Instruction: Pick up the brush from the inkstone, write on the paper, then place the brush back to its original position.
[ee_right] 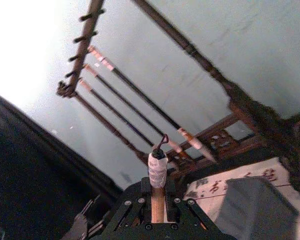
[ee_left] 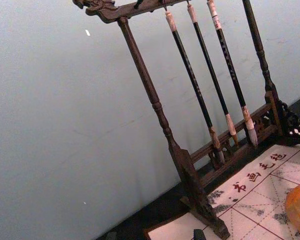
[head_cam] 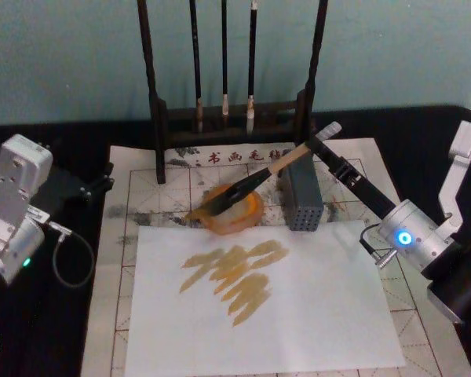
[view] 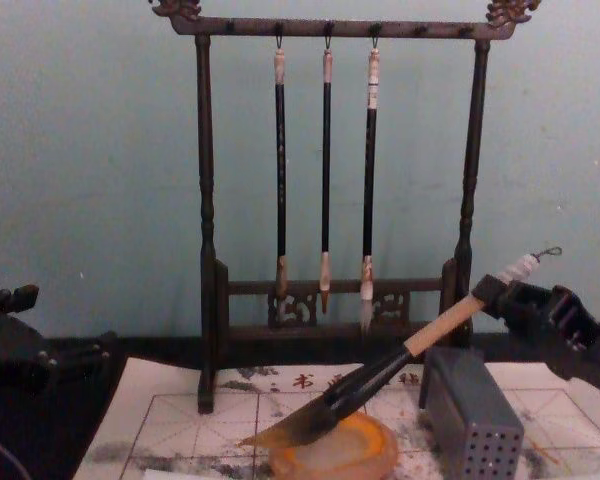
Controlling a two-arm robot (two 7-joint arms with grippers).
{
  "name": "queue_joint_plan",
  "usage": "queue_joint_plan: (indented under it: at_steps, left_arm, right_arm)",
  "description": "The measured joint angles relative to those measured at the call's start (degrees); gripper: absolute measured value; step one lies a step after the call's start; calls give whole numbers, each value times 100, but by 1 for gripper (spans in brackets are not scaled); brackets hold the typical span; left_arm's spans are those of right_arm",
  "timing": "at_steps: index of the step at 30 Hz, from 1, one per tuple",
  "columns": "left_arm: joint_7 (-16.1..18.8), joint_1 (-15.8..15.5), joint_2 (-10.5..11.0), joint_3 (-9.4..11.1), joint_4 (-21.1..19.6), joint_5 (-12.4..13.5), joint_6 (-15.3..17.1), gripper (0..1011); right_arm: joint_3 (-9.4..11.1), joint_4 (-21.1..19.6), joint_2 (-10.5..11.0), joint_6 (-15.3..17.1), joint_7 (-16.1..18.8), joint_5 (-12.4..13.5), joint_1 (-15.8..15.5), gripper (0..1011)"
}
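Right gripper point(head_cam: 320, 143) clamps the brush point(head_cam: 259, 177) handle, bristles seemingly resting on the inkstone point(head_cam: 251, 217); left gripper point(head_cam: 98, 184) parked at left

There it was: a single row of red Chinese characters point(ee_left: 257, 172), printed along the far edge of the paper point(ee_left: 250, 210), just above its red grid. Seen close, the row appeared to read 书画毛毡, four characters in all.

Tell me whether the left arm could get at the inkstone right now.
Probably not cleanly. The brush, held by the right gripper, lies across the inkstone; the left gripper sits parked far off on the left.
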Motion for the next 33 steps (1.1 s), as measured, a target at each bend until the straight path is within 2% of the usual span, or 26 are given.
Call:
queue_joint_plan:
  at_steps: [9,13,15,33]
  left_arm:
    - [0,0,0,0,0,0,0,1001]
    - [0,0,0,0,0,0,0,1001]
    - [0,0,0,0,0,0,0,1001]
    - [0,0,0,0,0,0,0,1001]
  right_arm:
    - [-246,-307,258,62,282,-118,-15,172]
    - [-358,-457,396,52,383,-224,-42,172]
    - [-443,-568,507,-23,452,-356,-56,172]
    - [-627,-1099,946,-252,651,-826,-175,172]
